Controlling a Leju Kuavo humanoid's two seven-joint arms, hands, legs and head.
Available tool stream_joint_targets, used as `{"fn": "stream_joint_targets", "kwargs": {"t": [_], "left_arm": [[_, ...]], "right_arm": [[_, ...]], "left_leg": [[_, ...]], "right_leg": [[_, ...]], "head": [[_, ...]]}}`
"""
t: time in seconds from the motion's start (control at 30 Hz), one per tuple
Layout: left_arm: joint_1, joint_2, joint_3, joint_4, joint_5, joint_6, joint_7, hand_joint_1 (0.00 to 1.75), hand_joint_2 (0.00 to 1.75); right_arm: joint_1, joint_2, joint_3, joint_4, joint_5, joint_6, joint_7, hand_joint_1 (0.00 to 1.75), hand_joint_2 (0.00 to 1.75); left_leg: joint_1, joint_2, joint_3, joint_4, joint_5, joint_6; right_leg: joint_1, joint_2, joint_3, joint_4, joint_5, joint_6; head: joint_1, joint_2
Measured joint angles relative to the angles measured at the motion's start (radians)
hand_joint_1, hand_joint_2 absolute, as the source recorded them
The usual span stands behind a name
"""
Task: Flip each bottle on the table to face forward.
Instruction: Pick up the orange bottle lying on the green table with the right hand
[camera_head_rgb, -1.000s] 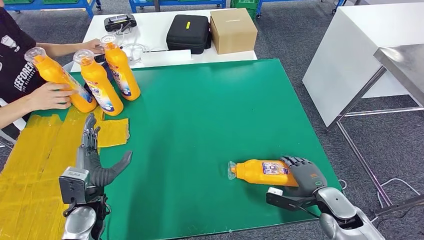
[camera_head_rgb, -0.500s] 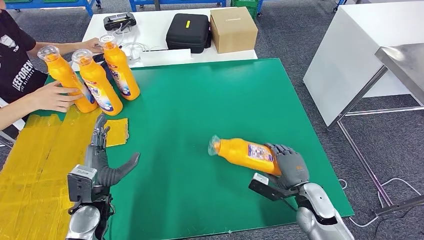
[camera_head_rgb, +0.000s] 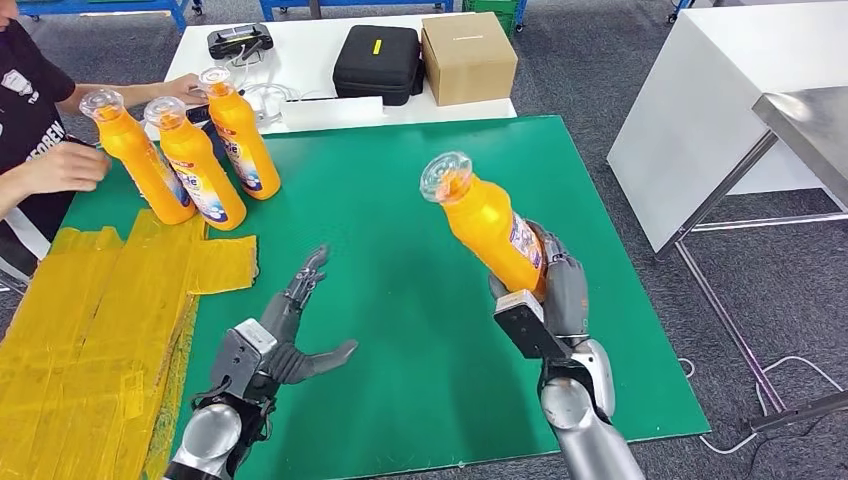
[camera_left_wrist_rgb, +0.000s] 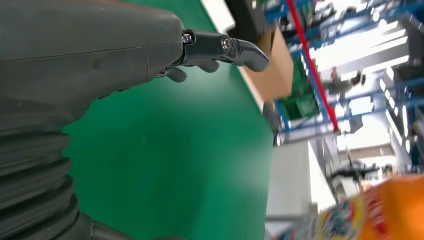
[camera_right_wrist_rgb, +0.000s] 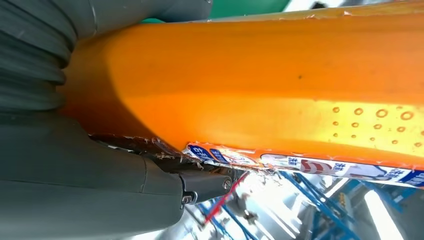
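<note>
My right hand (camera_head_rgb: 556, 283) grips an orange bottle (camera_head_rgb: 482, 222) by its lower body and holds it raised and tilted over the green mat (camera_head_rgb: 400, 200), clear cap up and to the left. The right wrist view has the same orange bottle (camera_right_wrist_rgb: 260, 80) pressed against my palm, its label edge showing. My left hand (camera_head_rgb: 290, 330) hovers over the mat's near left part with its fingers spread, holding nothing; its fingers (camera_left_wrist_rgb: 220, 50) also show in the left wrist view. Three more orange bottles (camera_head_rgb: 195, 160) stand upright at the mat's far left corner.
A person sits at the far left, one hand (camera_head_rgb: 65, 165) near the standing bottles. Yellow sheets (camera_head_rgb: 100, 310) cover the mat's left side. A white table behind holds a black case (camera_head_rgb: 375, 62) and a cardboard box (camera_head_rgb: 467, 58). A white table (camera_head_rgb: 720, 110) stands at the right.
My right hand has lifted the bottle off the mat and swung it from lying to nearly upright. My left hand has moved right, over the green mat. The person's hand has left the bottles.
</note>
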Motion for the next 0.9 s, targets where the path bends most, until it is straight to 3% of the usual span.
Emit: {"fn": "stream_joint_targets", "kwargs": {"t": [0.33,0.73,0.9], "left_arm": [[-0.078,0.008,-0.045,0.089,0.049,-0.010,0.021,0.00,1.75],[-0.088,0.012,-0.053,0.116,0.055,-0.010,0.022,0.00,1.75],[-0.108,0.012,-0.062,0.127,0.094,-0.030,0.020,0.00,1.75]], "right_arm": [[-0.070,0.083,0.064,0.102,-0.085,0.065,-0.031,1.75,1.75],[-0.082,0.091,0.086,0.143,-0.094,0.067,-0.033,1.75,1.75],[-0.105,0.109,0.121,0.184,-0.148,0.148,-0.063,1.75,1.75]], "left_leg": [[0.001,0.000,-0.001,0.000,0.000,-0.001],[0.000,0.000,-0.003,0.000,0.000,0.000],[0.001,0.000,-0.003,0.000,0.001,-0.001]], "right_leg": [[0.001,-0.001,-0.001,0.000,0.000,0.000],[0.000,-0.001,-0.002,0.000,0.000,0.000],[0.001,-0.001,-0.003,0.000,0.000,0.000]], "head": [[0.000,0.000],[0.000,0.000],[0.000,0.000]]}}
